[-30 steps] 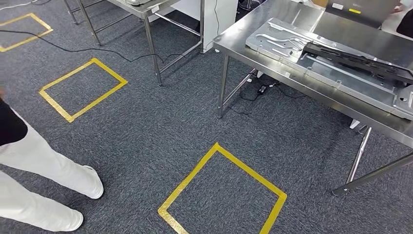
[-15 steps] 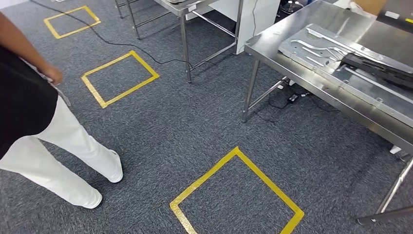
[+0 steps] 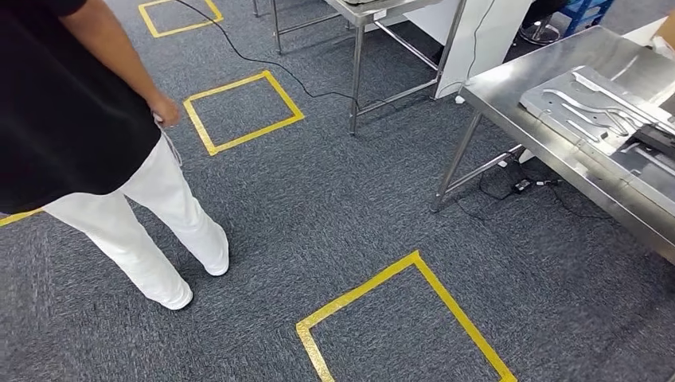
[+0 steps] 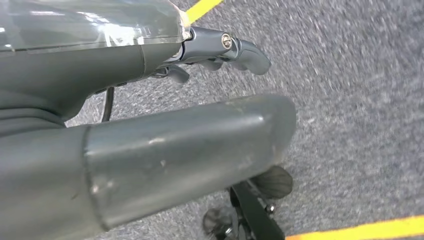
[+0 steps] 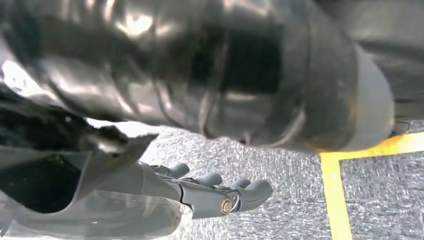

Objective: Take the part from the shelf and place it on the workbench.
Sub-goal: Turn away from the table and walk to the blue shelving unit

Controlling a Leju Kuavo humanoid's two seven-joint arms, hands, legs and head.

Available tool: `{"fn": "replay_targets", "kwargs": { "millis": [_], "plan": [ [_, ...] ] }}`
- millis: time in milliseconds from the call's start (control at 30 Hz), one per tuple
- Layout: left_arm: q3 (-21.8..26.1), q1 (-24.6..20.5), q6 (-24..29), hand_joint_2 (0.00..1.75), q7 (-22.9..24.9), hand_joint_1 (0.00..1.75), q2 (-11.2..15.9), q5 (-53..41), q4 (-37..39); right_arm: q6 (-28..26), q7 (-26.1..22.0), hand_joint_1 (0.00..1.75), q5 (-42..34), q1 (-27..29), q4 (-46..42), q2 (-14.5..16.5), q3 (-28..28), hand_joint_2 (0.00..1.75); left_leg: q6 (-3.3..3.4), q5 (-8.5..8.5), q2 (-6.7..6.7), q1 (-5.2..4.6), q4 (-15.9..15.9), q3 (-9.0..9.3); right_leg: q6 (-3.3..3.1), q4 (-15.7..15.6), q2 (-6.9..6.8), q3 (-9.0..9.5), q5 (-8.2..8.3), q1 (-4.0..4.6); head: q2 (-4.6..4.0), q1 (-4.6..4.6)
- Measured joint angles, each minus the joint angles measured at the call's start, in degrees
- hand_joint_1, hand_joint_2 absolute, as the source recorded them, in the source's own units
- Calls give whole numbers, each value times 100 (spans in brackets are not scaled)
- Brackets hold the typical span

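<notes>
- Left hand (image 4: 165,100): hanging low over the grey carpet (image 4: 360,100), thumb out straight, fingers (image 4: 240,47) loosely extended, gripping nothing at all.
- Right hand (image 5: 200,192): doing the same, fingers (image 5: 250,189) reaching forward side by side and slightly curled, nothing in them, dangling just beside a strip of yellow floor tape (image 5: 332,190).
- Spotting the workbench (image 3: 509,87) well apart from the right hand, forward and out beyond its outer side, carrying a pressed metal panel (image 3: 581,103).
- Noticing a long dark part (image 3: 657,137) lying on that panel; cannot tell whether this is the task's own piece or another like it, and cannot tell where the shelf is standing.
- Judging by that dark piece: expecting something long, flat and stiff, probably light enough for one hand but prone to tipping if taken at one end.
- Favouring a hold near the middle of its length, fingers wrapping across the narrow width, thumb pressing from the opposite face.
- Guessing at a smooth, possibly slippery surface, so calling for a firm wrap, not a fingertip pinch.
- Keeping an eye on a person (image 3: 72,103) standing close off the left hand's outer side.
</notes>
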Motion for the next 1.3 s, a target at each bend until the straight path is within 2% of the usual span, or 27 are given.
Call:
{"fn": "replay_targets", "kwargs": {
  "millis": [33,67,100,133,200,267,333,367,433,500,533,567,600,633,667,733,800,867,933,1000,1033,1067,1100,1133,1167,1233,1300],
  "plan": [
    [1,-3,-1,0,0,0,0,-4,0,0,-9,0,15,-9,24,0,-25,0,5,3,-72,-3,7,-9,6,310,35,-160,-91,-5,0,-1],
    [1,-2,-2,0,1,0,0,-9,0,0,-14,0,28,-17,46,0,-50,0,4,3,-154,-5,18,-13,10,425,50,-233,-51,-12,0,-1],
    [1,0,-5,0,1,0,0,-12,0,0,-17,0,35,-24,63,0,-71,0,-2,-1,-237,-5,32,-11,11,316,64,-203,102,-22,0,-1],
    [1,1,-8,0,2,0,-1,-14,0,-1,-20,0,41,-30,76,0,-88,0,-15,-10,-320,-4,51,-7,6,-5,111,-76,341,-37,0,-1],
    [1,-6,-13,0,2,0,-3,-17,0,-2,-22,0,52,-37,99,0,-117,0,-61,-36,-465,-8,107,-23,-17,-708,384,208,681,-71,0,-1],
    [2,-15,-15,0,2,0,-4,-25,0,-4,-29,0,64,-57,121,0,-137,0,-138,-44,-585,-4,137,-74,-50,-1003,578,318,745,-63,0,-1],
    [4,-2,-14,0,3,0,-3,-45,0,-8,-36,0,79,-87,134,1,-146,0,-231,-25,-703,18,127,-113,-116,-1032,489,328,751,-43,0,0],
    [6,10,-13,0,5,0,-3,-54,0,-11,-36,0,86,-97,140,2,-149,0,-264,-40,-673,26,152,-133,-162,-1062,417,343,767,-47,0,0],
    [9,8,-13,0,9,0,-4,-70,1,-14,-39,0,95,-98,156,5,-155,0,-303,-254,-391,18,485,-292,-246,-1128,245,366,802,-62,0,-4],
    [10,-16,-13,0,11,0,-6,-77,2,-15,-39,0,98,-92,180,10,-166,0,-328,-645,-78,11,1213,-645,-287,-1136,53,364,801,-24,0,-8],
    [10,-23,-13,0,11,0,-5,-77,2,-15,-39,0,99,-92,194,11,-173,0,-340,-778,-23,14,1548,-801,-296,-1134,-46,360,793,-4,0,-8],
    [10,-18,-13,0,11,0,-4,-78,2,-15,-39,0,100,-95,205,12,-179,0,-345,-812,4,16,1730,-877,-304,-1132,-139,362,783,11,0,-7],
    [10,-7,-13,0,11,0,-4,-78,2,-15,-39,0,101,-99,214,12,-183,0,-341,-731,20,17,1682,-836,-307,-1130,-223,369,772,22,0,-7],
    [10,4,-13,0,11,0,-3,-79,2,-14,-39,0,102,-105,220,13,-184,0,-328,-564,46,15,1411,-681,-305,-1129,-298,381,760,30,0,-7],
    [10,11,-12,0,11,0,-1,-79,2,-13,-40,0,105,-111,223,14,-185,0,-301,-367,127,6,991,-444,-297,-1128,-365,399,747,38,0,-7],
    [10,2,-10,0,11,0,3,-80,2,-9,-53,0,118,-123,230,16,-187,0,-222,-140,343,-40,303,-68,-258,-1126,-479,439,715,60,0,-7],
    [10,0,-9,0,11,0,6,-92,1,-9,-81,0,146,-145,242,20,-200,0,-156,-124,411,-86,118,10,-201,-1130,-568,471,696,63,0,-7],
    [13,19,-8,0,11,0,11,-108,1,-9,-105,0,181,-176,255,25,-215,0,-102,-83,296,-82,62,18,-137,-1132,-605,508,673,46,0,-7],
    [16,23,-8,0,13,0,13,-115,2,-9,-118,0,207,-191,267,28,-239,0,-34,-14,184,-50,-26,53,-80,-908,-367,439,493,33,0,-6],
    [16,5,-8,0,15,0,11,-117,2,-9,-124,0,220,-192,284,28,-268,0,10,26,72,-38,-60,50,-52,-236,-47,127,124,16,0,-5],
    [16,-3,-8,0,15,0,11,-117,2,-9,-124,0,222,-193,296,28,-279,0,17,31,7,-41,-57,40,-45,140,18,-63,-25,10,0,-5],
    [16,-6,-8,0,15,0,11,-119,2,-9,-124,0,224,-194,306,28,-289,0,19,32,-68,-44,-52,36,-37,401,44,-207,-80,5,0,-5],
    [16,-6,-8,0,15,0,11,-120,2,-9,-123,0,225,-194,314,28,-298,0,15,30,-148,-45,-42,38,-31,453,53,-260,-11,-2,0,-5],
    [16,-4,-8,0,16,0,10,-120,2,-9,-123,0,225,-194,319,28,-306,0,6,23,-233,-44,-25,43,-28,279,70,-210,173,-13,0,-5],
    [16,-3,-8,0,16,0,9,-121,2,-9,-124,0,225,-193,322,28,-313,0,-10,12,-317,-41,0,43,-29,-77,137,-75,425,-31,0,-5],
    [16,-12,-8,0,17,0,7,-123,2,-9,-125,0,227,-195,332,28,-331,0,-67,-23,-467,-45,73,9,-49,-754,417,187,741,-62,0,-5],
    [17,-18,-8,0,18,0,7,-127,2,-9,-129,0,239,-214,343,28,-350,0,-144,-33,-583,-36,117,-54,-94,-974,564,261,770,-49,0,-6]
  ]
}}
